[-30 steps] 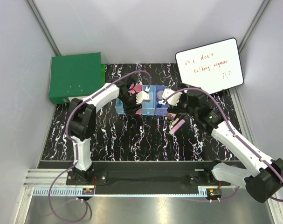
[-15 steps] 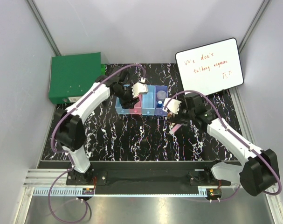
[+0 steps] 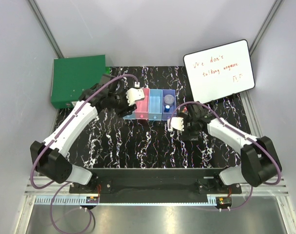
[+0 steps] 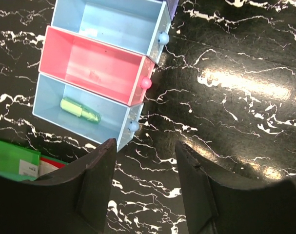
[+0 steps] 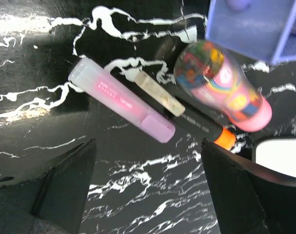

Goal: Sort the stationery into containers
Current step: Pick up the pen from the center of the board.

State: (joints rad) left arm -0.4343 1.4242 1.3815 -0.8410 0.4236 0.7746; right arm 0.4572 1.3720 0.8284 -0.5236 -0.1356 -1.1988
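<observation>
From above, the right gripper [image 3: 187, 129] covers the pink marker [image 5: 121, 100], and the left gripper [image 3: 123, 105] hides most of the leftmost light-blue bin [image 3: 130, 116]. The right wrist view catches the purple bin [image 5: 255, 24] only as a blurred corner cut by the top edge, and the marker's print is too small to read. In the left wrist view the far light-blue bin [image 4: 108, 19] runs off the top, and the green box [image 4: 11, 157] is a sliver at the left edge.

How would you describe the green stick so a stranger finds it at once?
On the black marbled table stands a row of four small bins. Take the light blue end bin nearest the green box. The stick lies alone inside it, lime green, while the pink bin alongside looks empty.
</observation>
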